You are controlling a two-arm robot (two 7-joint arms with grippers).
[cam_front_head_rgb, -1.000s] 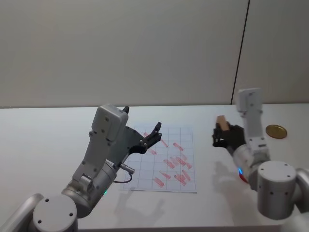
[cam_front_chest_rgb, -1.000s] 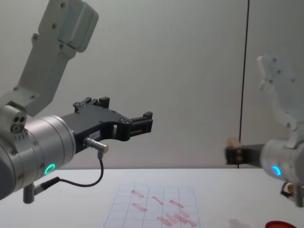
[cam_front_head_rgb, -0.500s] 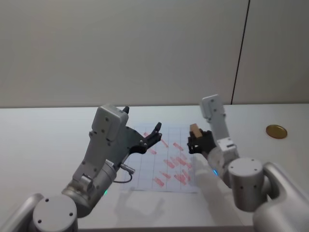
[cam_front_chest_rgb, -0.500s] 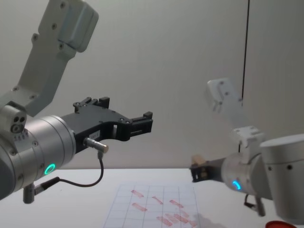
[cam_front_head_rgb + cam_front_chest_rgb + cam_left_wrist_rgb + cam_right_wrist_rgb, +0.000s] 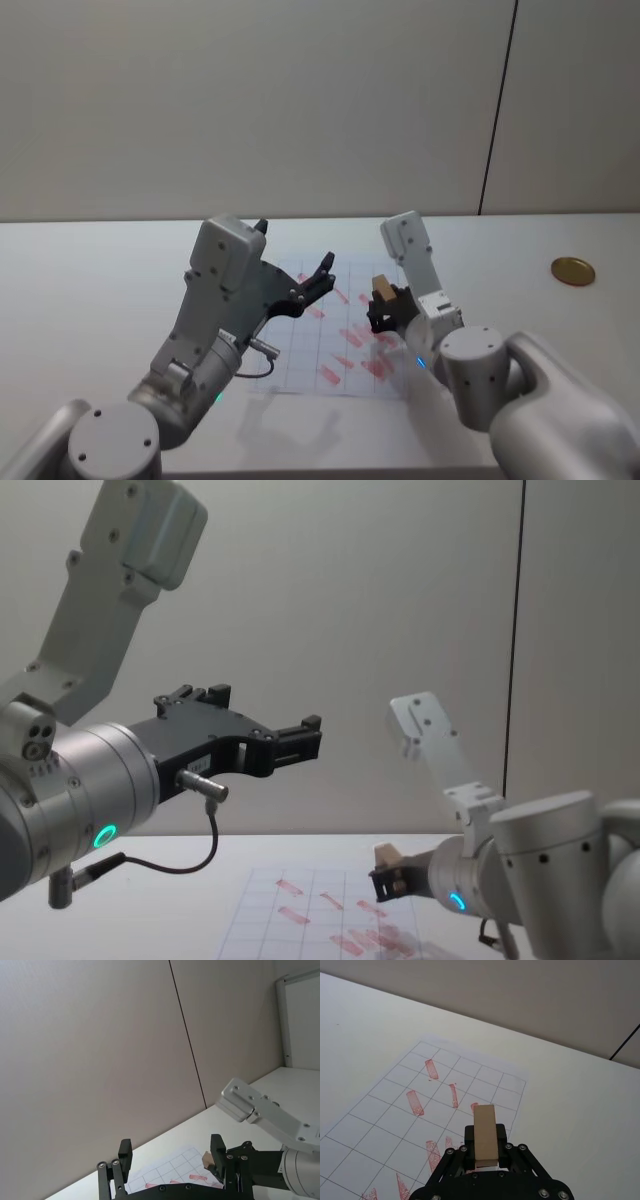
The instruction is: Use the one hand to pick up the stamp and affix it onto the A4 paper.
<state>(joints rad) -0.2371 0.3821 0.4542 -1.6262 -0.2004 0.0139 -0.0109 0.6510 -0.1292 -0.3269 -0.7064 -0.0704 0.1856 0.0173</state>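
Over the right half of the paper (image 5: 300,362), the right gripper (image 5: 380,312) is clamped on the stamp (image 5: 381,288). It grips the block's lower part, so the tan top stands upright above the fingers. The stamp's lower end is hidden behind the gripper; it seems to sit just above the red marks, though contact cannot be told. The left gripper (image 5: 171,1146) hovers raised over the sheet's left side, fingers spread wide, holding nothing. The paper lies flat on the worktop (image 5: 100,280).
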